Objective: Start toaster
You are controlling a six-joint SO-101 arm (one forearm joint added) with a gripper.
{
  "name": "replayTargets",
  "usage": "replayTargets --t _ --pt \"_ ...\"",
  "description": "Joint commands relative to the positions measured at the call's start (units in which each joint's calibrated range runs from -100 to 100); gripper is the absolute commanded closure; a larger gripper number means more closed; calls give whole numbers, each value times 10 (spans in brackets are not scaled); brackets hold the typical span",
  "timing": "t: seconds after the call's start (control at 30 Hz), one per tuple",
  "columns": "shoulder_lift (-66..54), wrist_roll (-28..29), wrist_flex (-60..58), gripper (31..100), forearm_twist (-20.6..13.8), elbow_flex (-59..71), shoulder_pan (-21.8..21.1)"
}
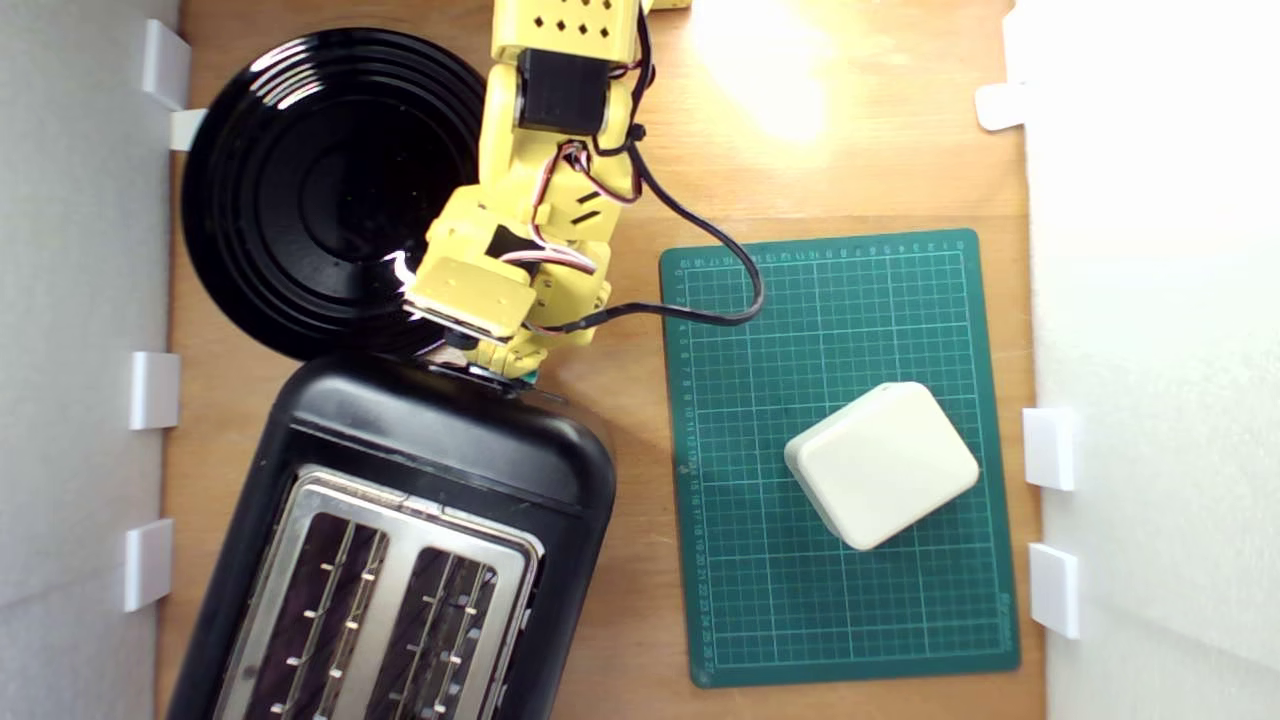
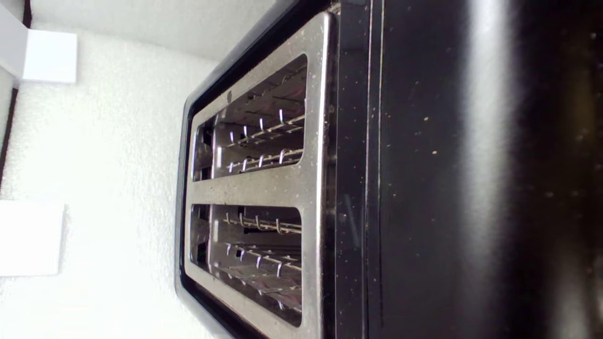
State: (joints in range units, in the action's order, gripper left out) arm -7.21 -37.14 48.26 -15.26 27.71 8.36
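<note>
While arm (image 1: 545, 190) leans over plate (image 1: 320, 190), hand (image 1: 505, 372) sits at toaster (image 1: 400, 540) end wall, by teal lever; its opening can't be told. Toaster low on exterior view's left, slots empty.

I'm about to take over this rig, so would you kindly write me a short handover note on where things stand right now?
Gripper: down at the toaster's end nearest the black plate, where a bit of teal shows; the jaws are hidden, so their state cannot be told.
Toaster: at the exterior view's lower left; both slots look empty in the wrist view.
Green cutting mat with a white box: apart, to the exterior view's right.
Done: arm brought to the lever end.
Left: confirm the lever is pressed down.
</note>
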Motion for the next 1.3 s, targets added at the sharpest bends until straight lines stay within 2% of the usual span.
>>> replayTargets --t 0.0,0.27,0.73,0.87,0.97,1.03,1.27 --pt "-16 0 24 989 23 -26 -2" --pt "-19 1 24 989 23 -62 -2" --pt "-104 10 24 989 36 -99 -7" --pt "-144 25 23 989 38 -108 -9" --pt "-190 40 23 989 41 -99 -28" --pt "-221 58 24 989 54 -96 -35" --pt "-348 128 22 989 58 -11 -79"
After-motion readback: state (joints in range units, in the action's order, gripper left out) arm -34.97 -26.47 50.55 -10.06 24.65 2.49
